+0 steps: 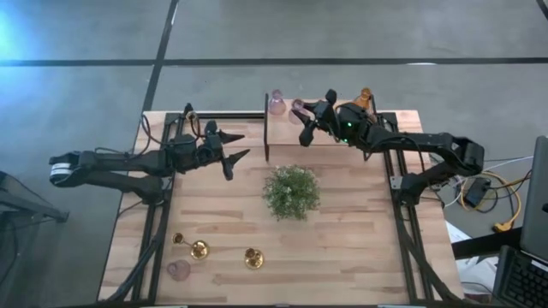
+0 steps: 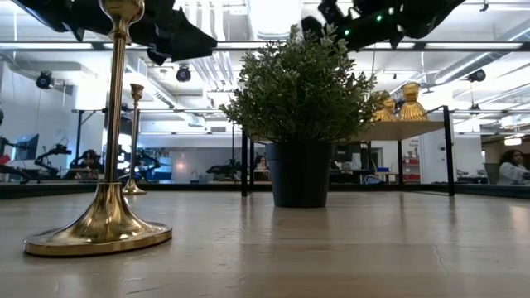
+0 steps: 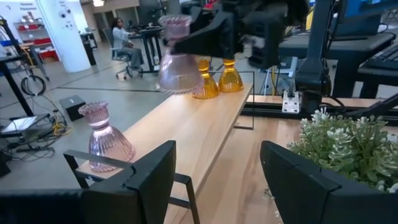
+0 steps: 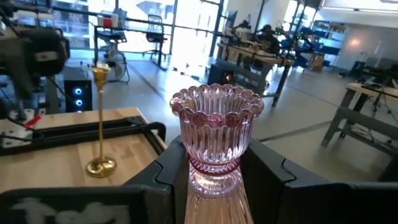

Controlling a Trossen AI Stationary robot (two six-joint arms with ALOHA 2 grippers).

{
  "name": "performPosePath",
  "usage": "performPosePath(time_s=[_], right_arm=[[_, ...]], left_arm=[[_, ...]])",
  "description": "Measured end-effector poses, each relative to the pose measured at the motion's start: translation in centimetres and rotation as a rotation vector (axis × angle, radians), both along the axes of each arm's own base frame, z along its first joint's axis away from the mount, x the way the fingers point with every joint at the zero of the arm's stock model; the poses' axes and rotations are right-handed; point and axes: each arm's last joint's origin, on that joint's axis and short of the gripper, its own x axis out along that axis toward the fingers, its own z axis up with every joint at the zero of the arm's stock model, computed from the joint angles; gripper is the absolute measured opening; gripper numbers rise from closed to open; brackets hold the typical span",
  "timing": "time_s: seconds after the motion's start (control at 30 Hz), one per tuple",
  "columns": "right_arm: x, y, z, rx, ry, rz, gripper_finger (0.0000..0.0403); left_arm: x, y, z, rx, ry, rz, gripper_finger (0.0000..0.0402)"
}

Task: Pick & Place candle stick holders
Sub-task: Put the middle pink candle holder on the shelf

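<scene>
Brass holders (image 1: 199, 249) and a pink glass one (image 1: 178, 270) stand at the table's near-left corner. The left gripper (image 1: 235, 149) hovers with jaws apart, holding nothing, left of the green plant (image 1: 292, 191). In the air above the far shelf (image 3: 193, 134), the right gripper (image 1: 304, 120) clamps a pink holder (image 4: 214, 146), between another pink holder (image 1: 276, 103) and amber holders (image 1: 363, 97)

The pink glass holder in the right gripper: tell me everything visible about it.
The pink glass holder is ribbed, translucent and bottle-shaped, with a scalloped cup rim, a narrow neck and a flaring body. It stands upright, clamped at the neck between the right gripper fingers, held in the air above the raised wooden shelf at the table's far edge, touching nothing else.
</scene>
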Motion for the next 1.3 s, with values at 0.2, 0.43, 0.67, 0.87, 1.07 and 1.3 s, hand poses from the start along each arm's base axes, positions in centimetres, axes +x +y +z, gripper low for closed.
performPosePath(time_s=[0.2, 0.43, 0.67, 0.87, 1.07, 1.3], right_arm=[[0.8, -2.0, -0.8, 0.037, -0.01, -0.019, 0.0107], [1.6, -3.7, -2.6, 0.068, -0.043, -0.001, 0.0107], [2.4, -4.7, -4.7, 0.08, -0.031, 0.016, 0.0107], [2.8, -5.4, -5.9, 0.112, -0.032, 0.015, 0.0107], [2.7, -6.0, -6.7, 0.151, -0.034, -0.005, 0.0107], [2.4, -5.9, -7.2, 0.182, -0.036, -0.008, 0.0107]], left_arm=[[0.0, 0.0, -0.1, -0.019, -0.006, 0.001, 0.0238], [0.0, 0.0, -0.1, -0.024, -0.004, -0.001, 0.0238], [0.0, 0.0, -0.4, -0.025, 0.003, -0.001, 0.0238], [0.0, -0.1, -0.4, -0.027, 0.003, -0.012, 0.0238], [0.0, -0.1, -0.4, -0.028, 0.003, -0.021, 0.0238], [0.0, -0.1, -0.4, -0.029, 0.003, -0.027, 0.0238]])
